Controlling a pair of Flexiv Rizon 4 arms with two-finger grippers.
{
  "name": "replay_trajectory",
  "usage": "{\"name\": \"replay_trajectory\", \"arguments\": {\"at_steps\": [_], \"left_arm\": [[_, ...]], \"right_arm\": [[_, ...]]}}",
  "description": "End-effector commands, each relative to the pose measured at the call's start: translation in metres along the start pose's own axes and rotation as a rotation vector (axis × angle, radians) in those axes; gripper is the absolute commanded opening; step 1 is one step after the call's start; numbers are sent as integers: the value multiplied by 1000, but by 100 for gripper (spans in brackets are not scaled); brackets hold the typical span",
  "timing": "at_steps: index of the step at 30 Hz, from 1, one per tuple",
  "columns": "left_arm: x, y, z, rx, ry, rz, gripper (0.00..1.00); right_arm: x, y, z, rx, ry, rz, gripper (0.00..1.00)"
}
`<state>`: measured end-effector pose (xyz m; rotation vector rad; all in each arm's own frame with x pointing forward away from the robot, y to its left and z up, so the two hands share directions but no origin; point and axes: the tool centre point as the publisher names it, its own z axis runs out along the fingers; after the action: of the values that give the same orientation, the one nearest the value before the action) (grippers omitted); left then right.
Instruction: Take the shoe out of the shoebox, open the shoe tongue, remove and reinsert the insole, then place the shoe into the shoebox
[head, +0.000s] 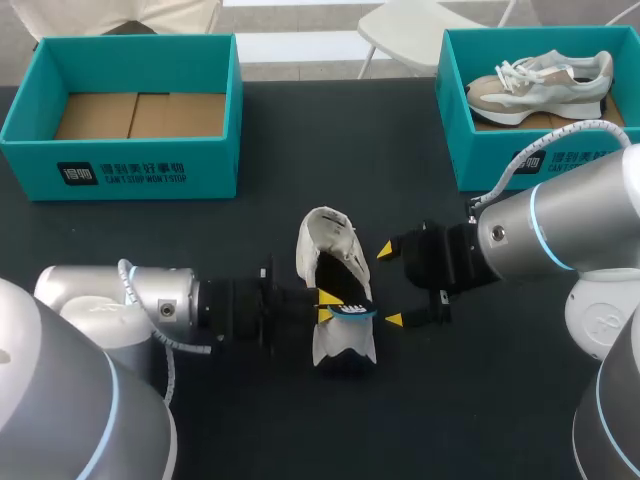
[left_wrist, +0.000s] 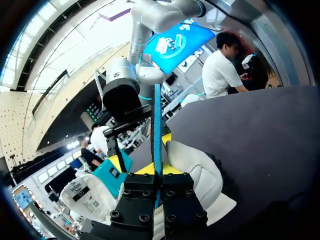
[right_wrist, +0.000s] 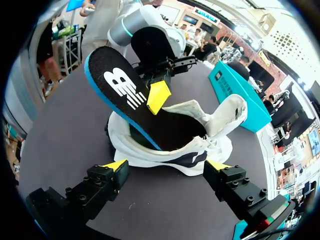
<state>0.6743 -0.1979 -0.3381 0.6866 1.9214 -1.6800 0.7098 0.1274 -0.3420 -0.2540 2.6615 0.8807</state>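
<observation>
The shoe (head: 335, 290) sits mid-surface (head: 250, 400) between both arms. The left gripper (head: 326, 306) is pinching the insole (right_wrist: 120, 85), which is half out of the shoe. The right gripper (head: 389, 285) is spread wide beside it. The insole looks thin, light and floppy, so I'd keep hold near its edge and steady the soft shoe by its sides.

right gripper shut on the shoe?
No, the right gripper is open with the shoe ahead of it, unclamped; the left gripper holds the insole.

Our head cam looks down from above and behind onto the whole table (head: 300, 150). Both wrist cams sit close, facing each other across the shoe (head: 335, 262), which all three share.
</observation>
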Motion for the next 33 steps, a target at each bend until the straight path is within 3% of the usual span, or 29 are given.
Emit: {"name": "replay_trajectory", "arguments": {"at_steps": [1,7,11,12,13,16,23,30,33], "left_arm": [[-1,12,2,1,4,2,0],[-4,29,-3,-27,6,9,0],[-5,29,-5,-31,-1,5,0],[-5,26,-5,-29,-4,7,5],[-6,24,-5,-27,-6,11,26],[-10,14,-6,-19,-8,33,28],[-18,-5,-6,-10,2,87,22],[-16,-8,5,0,38,93,18],[-11,-6,9,-1,61,88,2]], "right_arm": [[1,1,0,1,-2,-1,100],[1,1,0,1,-2,-1,100],[1,1,0,1,-2,-1,100],[1,1,0,1,-2,-1,100],[1,1,0,1,-2,-1,100],[1,1,0,1,-2,-1,100],[1,1,0,1,-2,-1,100],[1,1,0,1,-2,-1,100],[1,1,0,1,-2,-1,100]]}}
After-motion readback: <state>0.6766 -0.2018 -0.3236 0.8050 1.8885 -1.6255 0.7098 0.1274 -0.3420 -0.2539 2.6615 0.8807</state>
